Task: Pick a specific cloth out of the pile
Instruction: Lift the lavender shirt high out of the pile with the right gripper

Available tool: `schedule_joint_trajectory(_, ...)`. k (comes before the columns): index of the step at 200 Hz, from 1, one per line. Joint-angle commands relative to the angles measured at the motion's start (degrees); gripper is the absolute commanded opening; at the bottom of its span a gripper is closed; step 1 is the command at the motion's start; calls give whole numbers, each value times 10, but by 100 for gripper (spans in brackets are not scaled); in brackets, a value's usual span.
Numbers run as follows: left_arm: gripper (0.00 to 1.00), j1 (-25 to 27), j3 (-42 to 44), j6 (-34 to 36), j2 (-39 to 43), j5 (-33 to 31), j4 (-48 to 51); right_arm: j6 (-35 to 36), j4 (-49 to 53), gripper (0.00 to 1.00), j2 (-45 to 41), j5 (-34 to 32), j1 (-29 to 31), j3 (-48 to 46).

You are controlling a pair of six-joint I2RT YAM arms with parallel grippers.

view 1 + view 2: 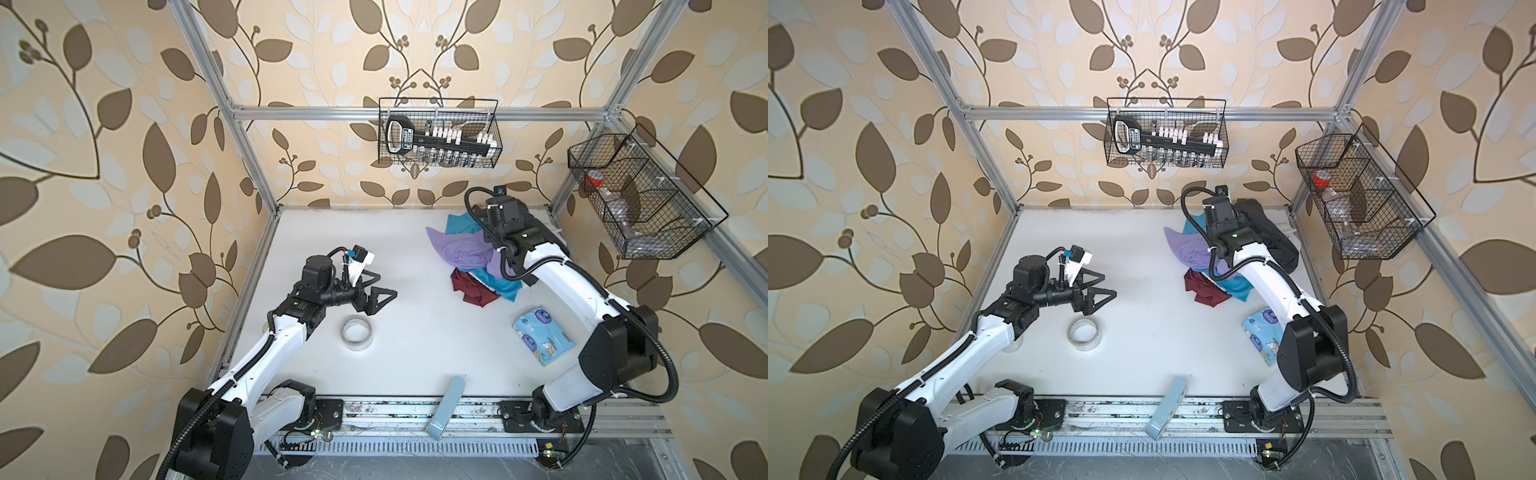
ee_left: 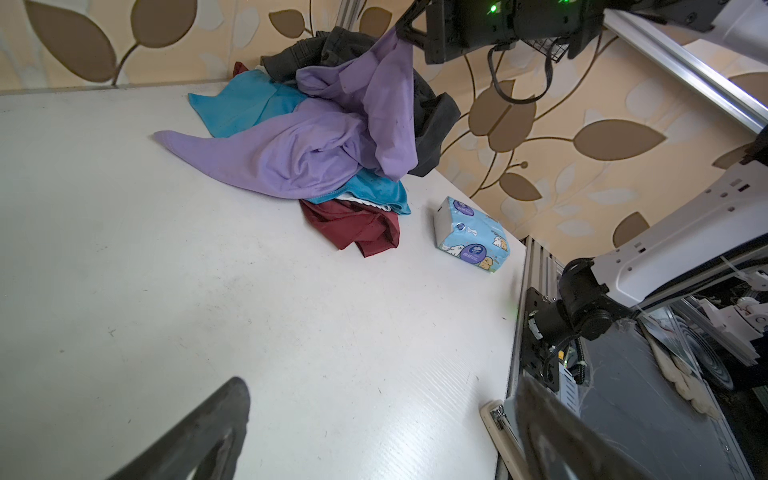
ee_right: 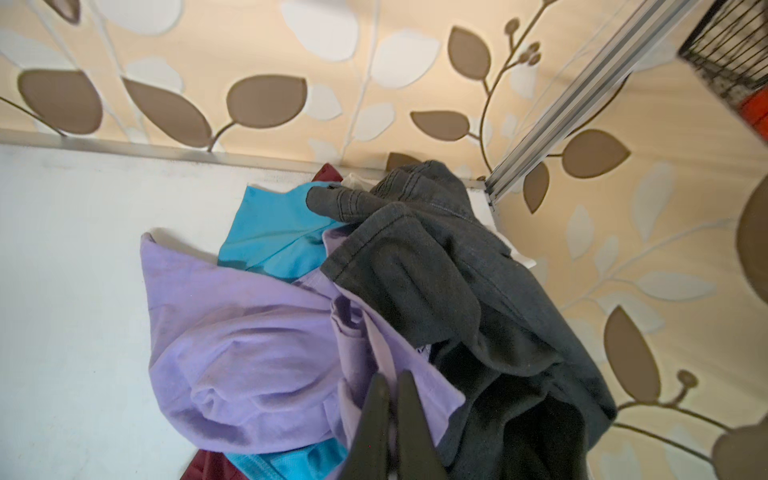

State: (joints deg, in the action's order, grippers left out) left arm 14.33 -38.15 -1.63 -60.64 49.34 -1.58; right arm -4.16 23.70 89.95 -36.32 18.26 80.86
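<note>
right gripper (image 3: 392, 376): jaws pinched together on a fold of the cloth (image 3: 249, 353); seen from the left wrist, the fabric climbs taut up to them.
cloth: lavender, at 1 o'clock on the table (image 1: 415, 257), draped across the top of the pile (image 1: 505, 286); a pointed flap lies flat on bare surface toward 10 o'clock.
pile: crowded into the far right corner. The dark garment (image 3: 457, 291) reaches the far edge by the frame post (image 3: 561, 112), the teal garment (image 3: 274, 237) shows at 12 and 5 o'clock of the cloth, and the maroon garment (image 2: 349, 224) spills out at 6 o'clock.
left gripper (image 1: 384, 286): jaws apart, holding nothing, above the table at 9 o'clock, well apart from the pile.
open room: the middle of the table and its far left quarter lie bare, an open lane between the two grippers.
tape (image 1: 356, 332): flat at 7 o'clock, just beside the left gripper in both top views.
tissue pack (image 1: 542, 334): at 4 o'clock, near the right edge, apart from the pile.
stapler (image 1: 446, 409): pale blue, at 6 o'clock, overhanging the front edge onto the rail (image 1: 395, 409).
right arm (image 1: 552, 270): in both top views it covers its own gripper and the pile's right side.
</note>
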Motion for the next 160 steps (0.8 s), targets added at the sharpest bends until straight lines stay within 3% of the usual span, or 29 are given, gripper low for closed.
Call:
schedule_joint_trajectory(1,99,4,0,6,13,12,-14,24,-55,0,-46,-31,6,47)
schedule_joint_trajectory(112,99,4,2,7,13,11,-14,125,-122,0,-55,-100,60,144)
schedule_joint_trajectory(160,99,4,2,7,11,12,-15,206,-173,0,-38,-150,79,197)
